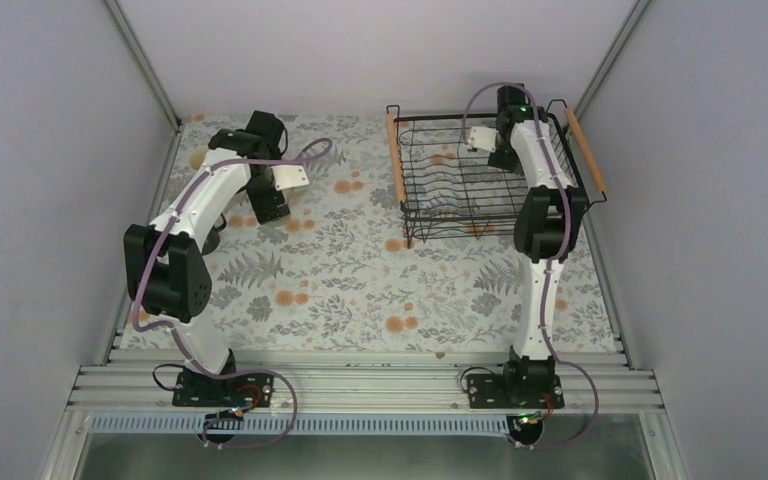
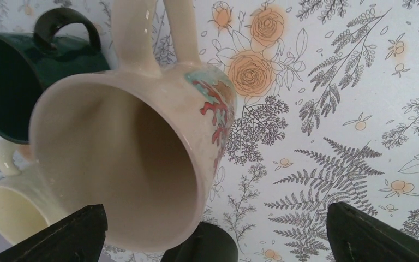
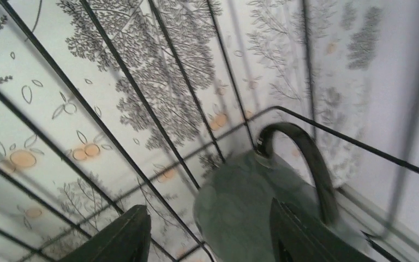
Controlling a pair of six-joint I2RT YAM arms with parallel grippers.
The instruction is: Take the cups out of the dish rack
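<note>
On the far right of the table, the dish rack (image 1: 460,190) is sitting on a floral cloth (image 1: 360,280) that is covering the whole work surface with orange roses and grey fern sprays. The rack's two wooden handles (image 1: 395,160) are running along its left and right sides. Plain pale grey walls (image 1: 50,150) are closing in the table on three sides, with slim metal posts (image 1: 145,60) standing in the back corners. A ribbed aluminium rail (image 1: 360,385) is carrying both arm bases at the near edge.

The right arm is reaching into the rack. Its wrist view is blurred, but the right gripper (image 3: 208,207) is hanging among the black wires with its jaws standing apart. A dark mug (image 3: 240,213) with a dark looped handle is lying on the rack floor in a corner, between the two fingers. The left finger (image 3: 120,234) is showing a gap to the mug, while the other finger is overlapping it, so I cannot tell whether that one is touching.

The left arm is stretching to the far left of the cloth, well apart from the rack. The left gripper (image 2: 216,210) is spread wide there. A patterned mug (image 2: 142,153), cream with red and teal marks, is turning its mouth to the camera and sitting nearer the left finger. A dark green mug (image 2: 11,82) and a cream mug (image 2: 11,213) are resting just beside it on the cloth.
</note>
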